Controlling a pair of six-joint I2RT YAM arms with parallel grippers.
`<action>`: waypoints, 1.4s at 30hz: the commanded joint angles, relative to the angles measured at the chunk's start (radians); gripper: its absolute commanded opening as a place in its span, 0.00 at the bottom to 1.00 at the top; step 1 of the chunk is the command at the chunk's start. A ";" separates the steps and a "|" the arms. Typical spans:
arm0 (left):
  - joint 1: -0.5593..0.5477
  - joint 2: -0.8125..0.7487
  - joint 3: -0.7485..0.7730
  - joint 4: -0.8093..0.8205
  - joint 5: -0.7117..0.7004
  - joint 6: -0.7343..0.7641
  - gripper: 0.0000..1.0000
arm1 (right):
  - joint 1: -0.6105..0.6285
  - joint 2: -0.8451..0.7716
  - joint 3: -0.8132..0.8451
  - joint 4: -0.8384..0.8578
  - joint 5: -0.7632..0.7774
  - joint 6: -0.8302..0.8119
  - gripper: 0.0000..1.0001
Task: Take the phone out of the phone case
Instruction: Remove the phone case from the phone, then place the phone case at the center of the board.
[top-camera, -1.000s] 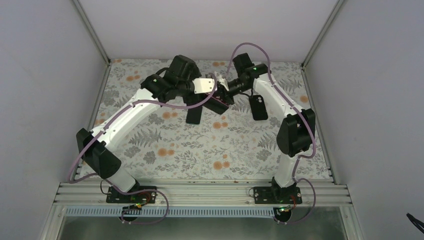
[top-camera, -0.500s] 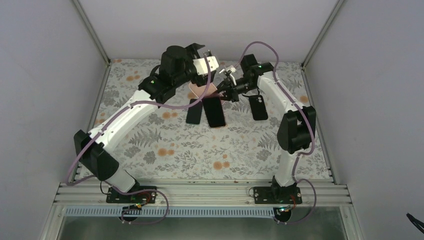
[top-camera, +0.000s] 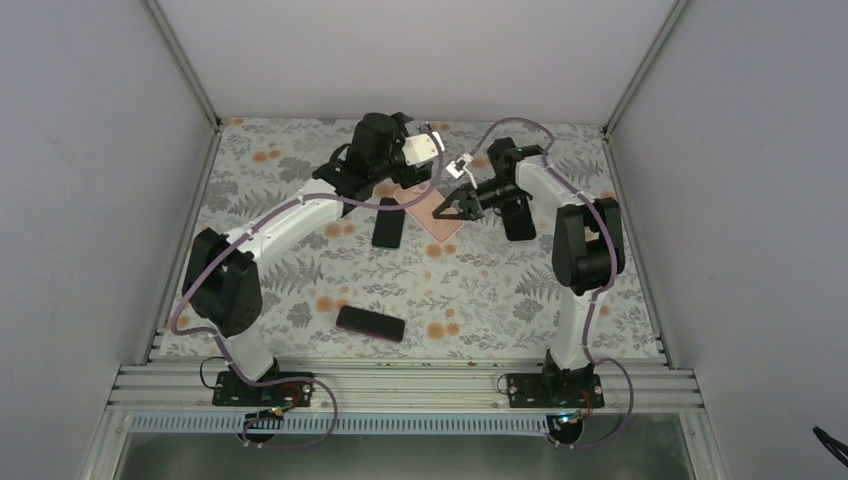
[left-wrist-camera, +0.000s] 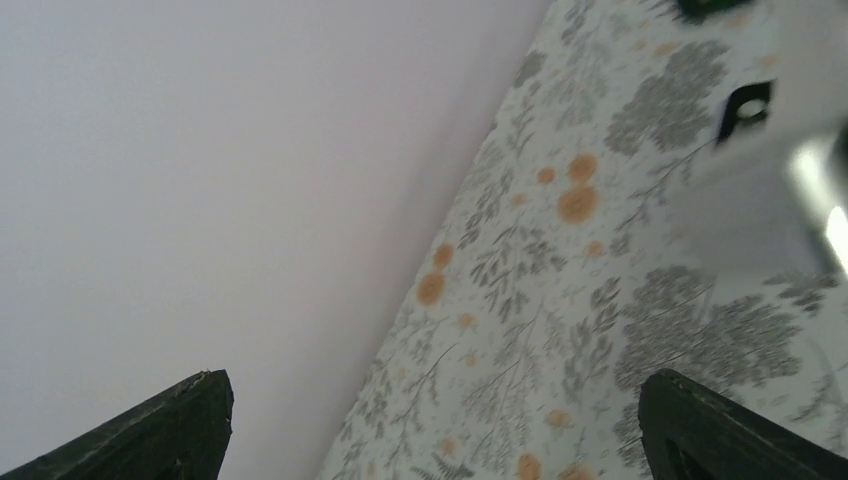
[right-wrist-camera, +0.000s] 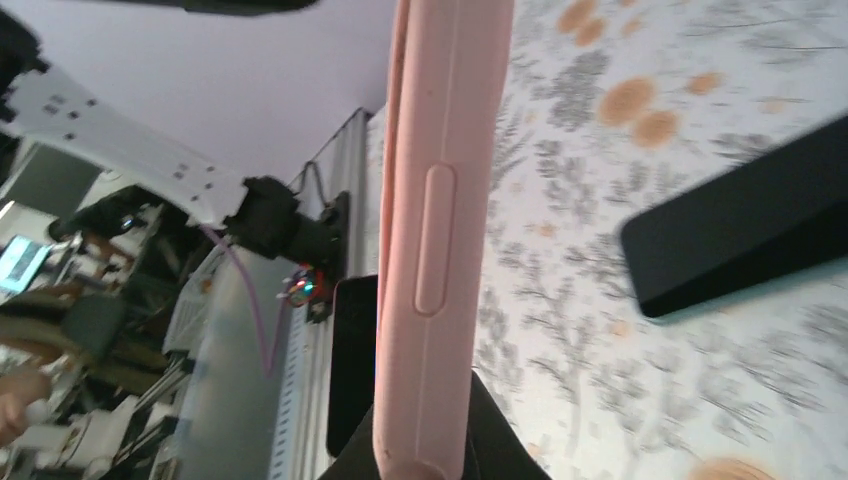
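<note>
Case (top-camera: 446, 222): pink, seemingly empty, pinched by right gripper (top-camera: 453, 206).
Phone (top-camera: 370, 323): out, still tumbling at seven o'clock of it.
Left gripper (left-wrist-camera: 435, 400): wide open, empty.
Remaining: setting the case down.

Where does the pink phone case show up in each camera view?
Top external: the pink phone case is centre-far above the table, pinched by the right gripper.
Left wrist: not in it.
Right wrist: edge-on, upright down the middle.
Shared landmark: the floral table cover.
</note>
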 joint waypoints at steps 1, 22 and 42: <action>0.082 0.011 0.035 0.008 -0.041 0.031 1.00 | -0.090 -0.005 0.001 0.185 0.119 0.133 0.04; 0.458 -0.192 -0.156 -0.167 0.134 0.018 1.00 | -0.112 0.163 -0.049 0.238 0.691 0.235 0.74; 0.674 -0.277 -0.270 -0.230 0.226 -0.064 1.00 | 0.332 -0.529 -0.367 0.192 0.801 -0.051 0.70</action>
